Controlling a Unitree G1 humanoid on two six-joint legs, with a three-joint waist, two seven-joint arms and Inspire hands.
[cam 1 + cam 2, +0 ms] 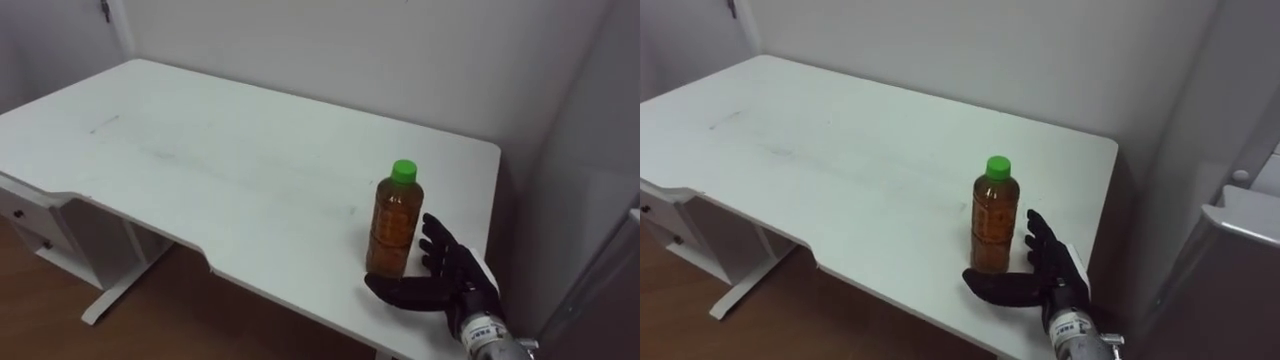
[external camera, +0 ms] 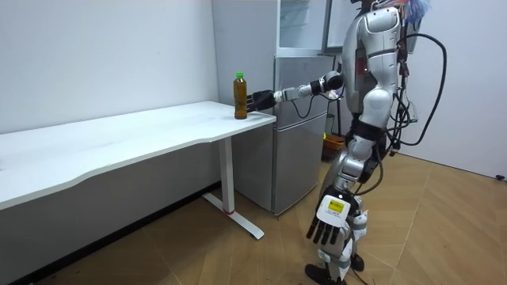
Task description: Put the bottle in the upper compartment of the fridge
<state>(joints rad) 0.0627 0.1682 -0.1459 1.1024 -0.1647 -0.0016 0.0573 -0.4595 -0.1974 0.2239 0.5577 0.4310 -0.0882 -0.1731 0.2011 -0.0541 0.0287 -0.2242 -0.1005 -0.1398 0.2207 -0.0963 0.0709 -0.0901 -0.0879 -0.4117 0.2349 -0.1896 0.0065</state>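
Observation:
An amber bottle [image 1: 393,220] [image 1: 993,217] [image 2: 240,96] with a green cap stands upright near the right end of the white table [image 1: 200,160] [image 1: 820,150] [image 2: 119,134]. My right hand [image 1: 430,275] [image 1: 1035,272] [image 2: 261,100] is open right beside it, thumb stretched along the table in front of the bottle's base and fingers raised on its right side, not closed round it. In the room view my left hand [image 2: 325,229] hangs open by my leg. I stand beside the grey fridge [image 2: 299,119], whose upper compartment [image 2: 305,25] stands open.
The table's right edge and front edge lie close to the bottle. A drawer unit [image 1: 35,225] sits under the table's left part. The fridge's top corner [image 1: 1245,225] shows at the right. Wooden floor [image 2: 444,229] spreads around me.

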